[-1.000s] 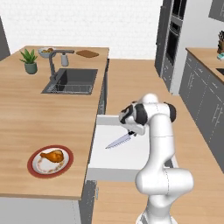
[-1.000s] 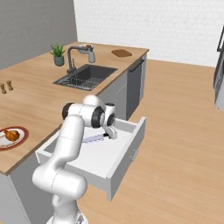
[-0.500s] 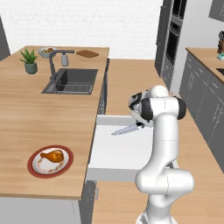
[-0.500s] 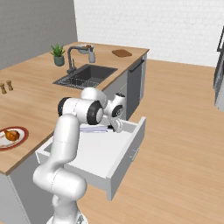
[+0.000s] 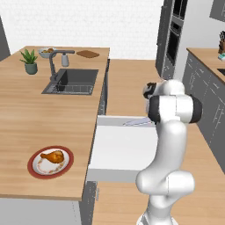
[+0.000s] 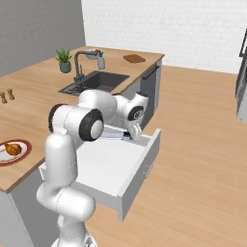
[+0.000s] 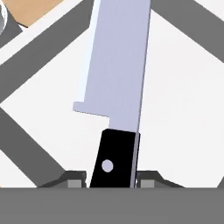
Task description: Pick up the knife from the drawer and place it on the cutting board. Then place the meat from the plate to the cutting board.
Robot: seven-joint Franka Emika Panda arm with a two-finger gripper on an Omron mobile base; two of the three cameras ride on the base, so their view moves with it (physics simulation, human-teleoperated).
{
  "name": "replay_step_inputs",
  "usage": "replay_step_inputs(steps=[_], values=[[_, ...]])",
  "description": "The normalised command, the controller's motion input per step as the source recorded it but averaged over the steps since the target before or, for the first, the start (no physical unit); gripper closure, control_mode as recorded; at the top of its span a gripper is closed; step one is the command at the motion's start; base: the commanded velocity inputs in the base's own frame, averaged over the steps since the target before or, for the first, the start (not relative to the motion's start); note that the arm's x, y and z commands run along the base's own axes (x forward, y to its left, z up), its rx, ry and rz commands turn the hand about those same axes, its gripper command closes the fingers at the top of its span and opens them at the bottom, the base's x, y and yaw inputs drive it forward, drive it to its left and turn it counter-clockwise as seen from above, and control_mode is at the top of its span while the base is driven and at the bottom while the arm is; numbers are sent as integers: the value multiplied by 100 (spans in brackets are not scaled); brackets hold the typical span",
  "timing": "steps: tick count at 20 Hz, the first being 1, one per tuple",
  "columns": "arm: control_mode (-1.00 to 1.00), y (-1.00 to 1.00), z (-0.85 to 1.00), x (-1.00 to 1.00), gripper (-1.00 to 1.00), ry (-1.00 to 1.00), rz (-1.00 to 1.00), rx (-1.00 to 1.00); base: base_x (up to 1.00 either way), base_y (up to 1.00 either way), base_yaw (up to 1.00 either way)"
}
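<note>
My gripper (image 7: 111, 178) is shut on the black handle of the knife (image 7: 117, 70), whose silvery blade points away from the hand. The knife (image 5: 137, 122) hangs over the far end of the open white drawer (image 5: 118, 151), blade toward the counter, and my gripper (image 6: 130, 134) holds it just behind the forearm. The drumstick (image 5: 53, 156) lies on the red-rimmed plate (image 5: 33, 165) at the near end of the counter. The small brown cutting board (image 5: 88, 54) lies at the counter's far end, beyond the sink.
A sink (image 5: 72, 81) with a faucet (image 5: 56, 61) sits mid-counter. A potted plant (image 5: 30, 61) and a grey bowl (image 5: 45, 52) stand at the far end beside the board. Two small shakers (image 6: 6, 96) stand on the counter's left. The drawer's grey front (image 6: 144, 170) juts into the aisle.
The hand has lifted and carried the knife from the middle of the drawer toward its far end, and the blade now lies more level.
</note>
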Motion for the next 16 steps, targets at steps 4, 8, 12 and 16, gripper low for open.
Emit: replay_step_inputs(steps=[4, 8, 12, 16], values=[[-100, -22, 70, -88, 100, 1, -35, -4, 0, 0, 0], [-100, -4, 71, -86, 100, -9, -47, -3, 0, 0, 0], [-100, 0, 76, -7, 100, 17, -64, 0, 0, 0, 0], [-100, 0, 56, -2, 100, 23, -71, 0, 0, 0, 0]])
